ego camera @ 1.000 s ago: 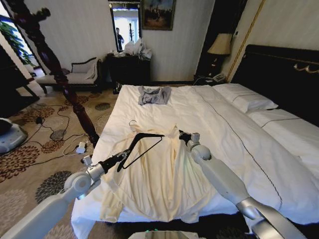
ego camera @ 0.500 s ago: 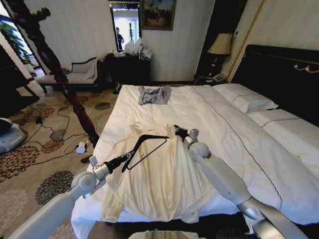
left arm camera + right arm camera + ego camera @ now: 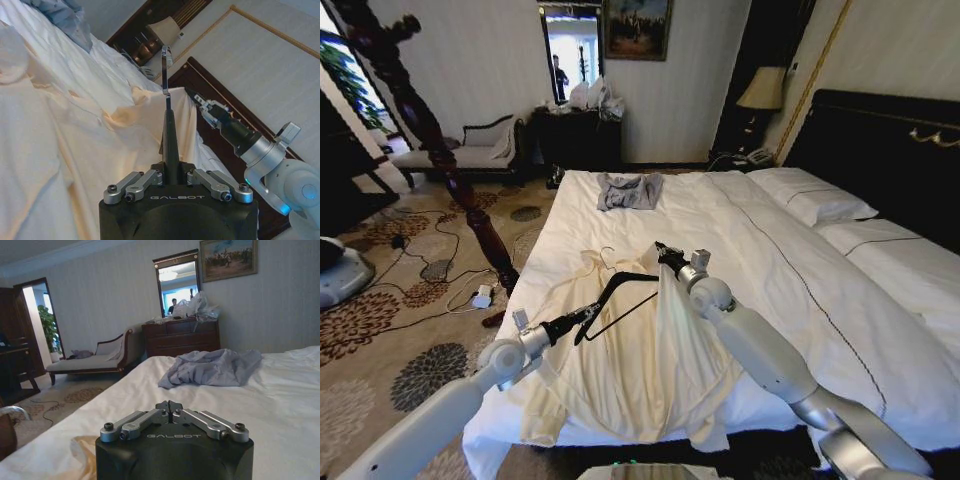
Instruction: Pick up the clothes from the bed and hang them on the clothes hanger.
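White bed (image 3: 790,260), cream clothes (image 3: 640,360) spread on it
Left gripper (image 3: 588,316) clamps the black clothes hanger (image 3: 620,300); right gripper (image 3: 665,254), fingers together, pinches the clothes' raised collar.

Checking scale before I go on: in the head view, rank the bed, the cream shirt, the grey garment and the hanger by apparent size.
1. The bed
2. The cream shirt
3. The hanger, a thin outline
4. The grey garment, which lies farther from the camera, so its place behind the hanger is unsure.

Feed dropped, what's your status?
Left hand shut on hanger. Right hand shut on shirt, lifting its edge off bed. Grey garment lies apart.
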